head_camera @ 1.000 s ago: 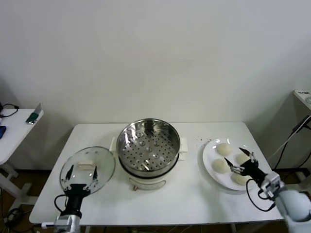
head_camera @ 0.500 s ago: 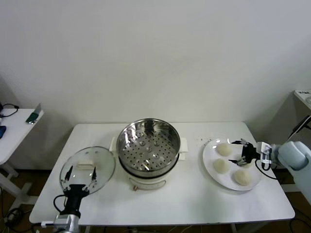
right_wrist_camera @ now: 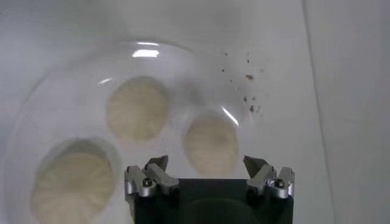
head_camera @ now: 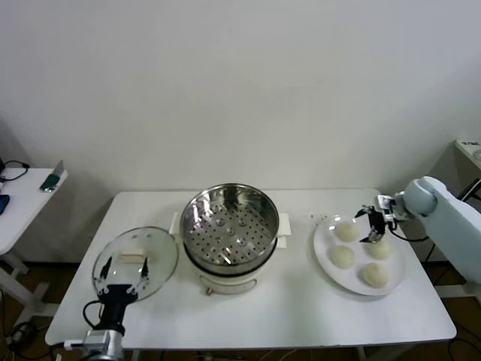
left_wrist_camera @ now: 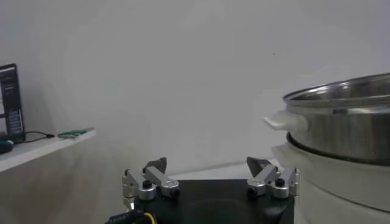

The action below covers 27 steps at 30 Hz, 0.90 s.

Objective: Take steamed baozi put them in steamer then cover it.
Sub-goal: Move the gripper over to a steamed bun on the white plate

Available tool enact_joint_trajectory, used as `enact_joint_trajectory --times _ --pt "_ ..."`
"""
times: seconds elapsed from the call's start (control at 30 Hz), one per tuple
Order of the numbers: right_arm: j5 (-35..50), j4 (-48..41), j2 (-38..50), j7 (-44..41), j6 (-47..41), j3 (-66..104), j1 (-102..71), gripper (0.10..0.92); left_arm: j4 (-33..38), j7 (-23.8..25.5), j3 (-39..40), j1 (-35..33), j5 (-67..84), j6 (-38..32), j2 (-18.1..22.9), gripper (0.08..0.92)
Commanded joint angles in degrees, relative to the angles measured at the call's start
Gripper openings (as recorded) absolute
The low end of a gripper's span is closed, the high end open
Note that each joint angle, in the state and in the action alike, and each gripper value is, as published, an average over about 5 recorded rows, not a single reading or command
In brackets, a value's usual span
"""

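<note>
While your left gripper [head_camera: 125, 269] waits parted and empty at the table's near edge beside the round clear glass cover [head_camera: 136, 262], your right gripper [head_camera: 373, 223] hovers spread and empty above the flat white plate [head_camera: 325, 255]. All four cream-white steamed baozi [head_camera: 343, 257] lie there. The shiny stainless-steel steamer [head_camera: 229, 228] sits mid-table, uncovered.

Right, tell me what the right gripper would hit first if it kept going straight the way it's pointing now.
Most likely a baozi: the right gripper, fingers open, points down at the white plate, and that bun lies between its fingertips in the wrist view. How far above it the gripper hangs is unclear.
</note>
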State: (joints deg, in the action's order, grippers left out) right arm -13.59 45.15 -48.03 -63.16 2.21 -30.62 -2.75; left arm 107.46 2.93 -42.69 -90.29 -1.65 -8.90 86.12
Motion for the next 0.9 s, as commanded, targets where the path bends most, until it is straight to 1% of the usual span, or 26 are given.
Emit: enact_joint_trajectory --times 0.03,0.23,0.7,0.8,0.9 --pt "-3.94 -14.47 -9.42 -2.07 2.03 -8.09 7.76 0.823 -1.26 0.05 -0.94 -0.11 0.34 -0.70 -0.11 0.823" --pt "-5.51 -17.14 -12.02 -1.94 2.55 -6.98 6.79 0.823 -1.89 0.05 -1.03 -0.22 0.61 -1.16 -0.27 0.823" --pt "-9.02 -19.61 -14.81 -1.50 4.02 -4.53 5.34 0.823 -2.45 -0.16 -1.06 -0.17 0.34 -1.25 -0.32 0.823" --pt "-9.54 -19.88 -14.86 -1.55 4.25 -4.45 5.34 0.800 -2.44 -0.21 -1.10 -0.23 0.35 -1.25 -0.32 0.823" --pt "-10.01 -20.13 -14.96 -1.58 4.47 -4.26 5.38 0.749 -2.37 -0.25 -1.12 -0.27 0.35 -1.24 -0.29 0.823"
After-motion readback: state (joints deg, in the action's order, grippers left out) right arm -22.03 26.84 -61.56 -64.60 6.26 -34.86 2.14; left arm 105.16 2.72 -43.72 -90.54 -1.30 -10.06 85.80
